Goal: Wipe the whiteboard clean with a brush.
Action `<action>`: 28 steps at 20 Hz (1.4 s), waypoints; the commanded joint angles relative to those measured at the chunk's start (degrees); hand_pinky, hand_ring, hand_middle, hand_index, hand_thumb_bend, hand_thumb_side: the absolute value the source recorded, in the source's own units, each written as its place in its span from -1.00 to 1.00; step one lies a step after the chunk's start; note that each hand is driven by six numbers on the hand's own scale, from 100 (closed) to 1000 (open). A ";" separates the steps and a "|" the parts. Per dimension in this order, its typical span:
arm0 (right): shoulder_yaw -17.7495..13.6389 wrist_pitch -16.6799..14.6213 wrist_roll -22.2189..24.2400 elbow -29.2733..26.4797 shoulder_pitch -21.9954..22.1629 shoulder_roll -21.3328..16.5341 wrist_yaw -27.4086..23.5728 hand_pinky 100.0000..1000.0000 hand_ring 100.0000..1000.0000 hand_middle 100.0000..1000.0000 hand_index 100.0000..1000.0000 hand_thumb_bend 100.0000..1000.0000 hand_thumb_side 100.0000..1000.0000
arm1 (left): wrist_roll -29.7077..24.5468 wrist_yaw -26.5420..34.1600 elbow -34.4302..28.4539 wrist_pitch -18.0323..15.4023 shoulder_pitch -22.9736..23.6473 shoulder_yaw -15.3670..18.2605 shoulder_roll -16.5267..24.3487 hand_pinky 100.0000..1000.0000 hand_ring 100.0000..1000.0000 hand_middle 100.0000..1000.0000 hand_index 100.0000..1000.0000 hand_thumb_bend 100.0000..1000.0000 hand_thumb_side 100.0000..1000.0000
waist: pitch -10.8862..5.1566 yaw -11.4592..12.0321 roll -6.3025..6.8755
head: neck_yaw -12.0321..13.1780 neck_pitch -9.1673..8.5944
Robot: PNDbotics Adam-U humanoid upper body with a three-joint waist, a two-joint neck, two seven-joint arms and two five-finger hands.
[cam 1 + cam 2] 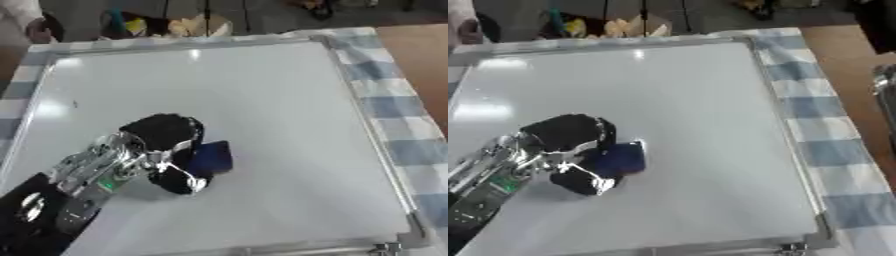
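Blue-and-white checked cloth (398, 107) covered the table under a large whiteboard (262, 90) with a thin metal frame, and we saw clutter on the floor beyond its far edge. Our left hand (162, 150) came in from the lower left, its arm (83, 175) silver and black, and sat on the board's near-left part. Its fingers (166, 127) were curled over the top of a dark blue brush (213, 156) and the thumb (179, 181) hooked in from the near side, so the brush was pinched between them. Only the brush's right end showed past the fingers; the rest was hidden under the hand. From that visible part, its long axis seemed to run roughly left to right across the board, with the exposed end pointing toward the right edge, though we could not tell its full length. It lay flat against the white surface.

We saw wide bare board to the right of the hand and toward the far edge. The near frame edge and the left frame edge were much closer to the hand. At the right border of the right eye view a dark and silver shape (885, 95) showed, well apart from the board; we could not tell whether it was our right hand.
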 commanded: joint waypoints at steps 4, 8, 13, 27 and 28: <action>-0.32 -0.22 0.04 -0.86 -0.90 -1.20 -0.51 0.60 0.66 0.50 0.68 -0.99 1.00 | 0.63 -0.77 -0.32 -0.30 -0.99 0.09 -0.05 -0.14 0.24 0.13 -0.88 -0.81 -0.16 | -1.11 -0.20 -0.09 | -0.16 -0.71; -0.29 -0.26 0.09 -0.86 -0.92 -1.19 -0.55 0.60 0.66 0.50 0.67 -0.99 1.00 | 1.25 -1.50 -0.01 -0.55 -0.99 0.01 -0.20 -0.17 0.21 0.10 -0.88 -0.83 -0.18 | -1.11 -0.28 -0.07 | -0.19 -0.83; -0.28 -0.32 0.06 -0.86 -0.97 -1.16 -0.75 0.60 0.66 0.50 0.67 -1.00 1.00 | 1.30 -1.96 0.35 -1.03 -1.02 -0.22 -0.38 -0.22 0.06 0.06 -0.88 -0.83 -0.21 | -1.09 -0.35 -0.07 | -0.21 -0.93; -0.22 -0.29 0.07 -0.86 -0.92 -1.27 -0.97 0.60 0.66 0.50 0.67 -1.00 1.00 | 1.81 -2.02 -0.16 -1.06 -0.94 0.05 0.09 -0.28 -0.05 -0.04 -0.89 -1.00 -0.12 | -1.37 -0.24 -0.09 | -0.14 -1.07; -0.22 -0.28 0.07 -0.86 -0.91 -1.26 -0.97 0.60 0.66 0.50 0.67 -1.00 1.00 | 1.83 -1.97 -0.27 -1.00 -0.94 0.07 0.15 -0.28 -0.05 -0.05 -0.89 -1.00 -0.12 | -1.40 -0.21 -0.10 | -0.14 -1.10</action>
